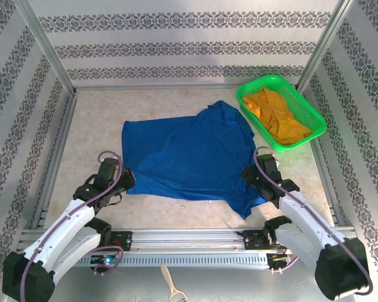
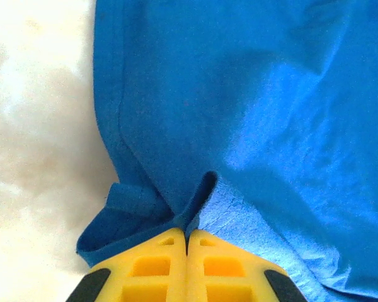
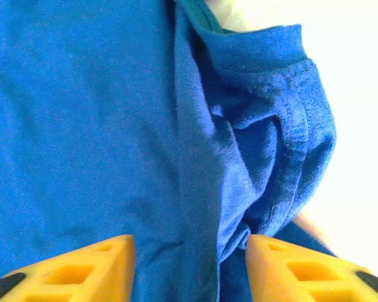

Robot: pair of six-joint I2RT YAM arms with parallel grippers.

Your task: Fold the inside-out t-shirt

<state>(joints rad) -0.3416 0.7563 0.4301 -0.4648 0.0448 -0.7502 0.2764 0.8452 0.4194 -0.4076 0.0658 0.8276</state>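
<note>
The royal-blue inside-out t-shirt [image 1: 189, 151] lies spread across the middle of the table, with one part trailing toward the near right. My left gripper [image 1: 127, 181] sits at the shirt's near left corner. In the left wrist view its yellow jaws are pressed together on a pinched-up fold of the t-shirt [image 2: 252, 113], right at the left gripper [image 2: 188, 236]. My right gripper [image 1: 251, 179] rests over the shirt's near right part. It stands open [image 3: 190, 248], with its yellow fingers [image 3: 101, 258] well apart and bunched, hemmed cloth of the t-shirt [image 3: 82, 126] lying between them.
A green basket [image 1: 315, 123] holding an orange-yellow garment [image 1: 277, 116] stands at the back right, close to the shirt's far right edge. Metal frame rails run along the table sides. A pale handled tool [image 1: 171, 286] lies beyond the near rail. Bare tabletop [image 1: 94, 119] shows left of the shirt.
</note>
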